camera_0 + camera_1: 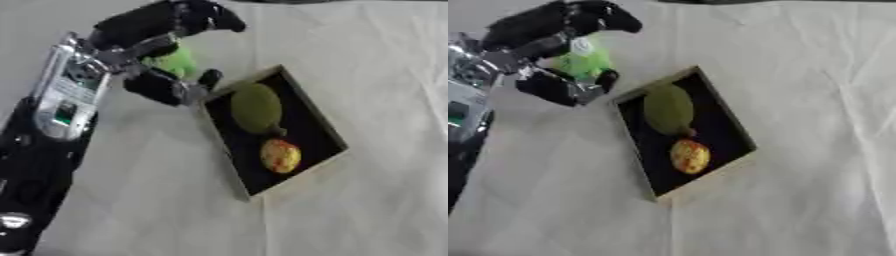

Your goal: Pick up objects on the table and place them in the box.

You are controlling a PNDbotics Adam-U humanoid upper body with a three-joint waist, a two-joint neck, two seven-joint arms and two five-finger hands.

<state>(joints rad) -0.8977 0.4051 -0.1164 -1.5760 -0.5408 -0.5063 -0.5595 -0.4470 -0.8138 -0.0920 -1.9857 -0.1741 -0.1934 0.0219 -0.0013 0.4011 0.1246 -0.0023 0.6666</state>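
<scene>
1. My left hand (162, 47) is up at the top left, above the white cloth-covered table (376, 75), with my arm running down the left edge.
2. The fingers curl over the top and the thumb comes in from below, and my open hand is passing above a bright green object (585, 61).
3. That green object lies on the cloth beneath my hand, partly hidden by black fingers; only its middle shows, with a small pale patch near the top. I can't tell exactly what it is.
4. The box (308, 105) lies just to the right of my hand and a bit lower, turned askew on the cloth, with a dark inside and a pale rim.
5. My thumb tip hangs just beside the box's far left corner; whether it touches the rim, I can't say.
6. Inside the box, a dull green oval fruit (255, 108) lies in the upper half.
7. Just below it sits a small round yellow-and-red fruit (280, 155).
</scene>
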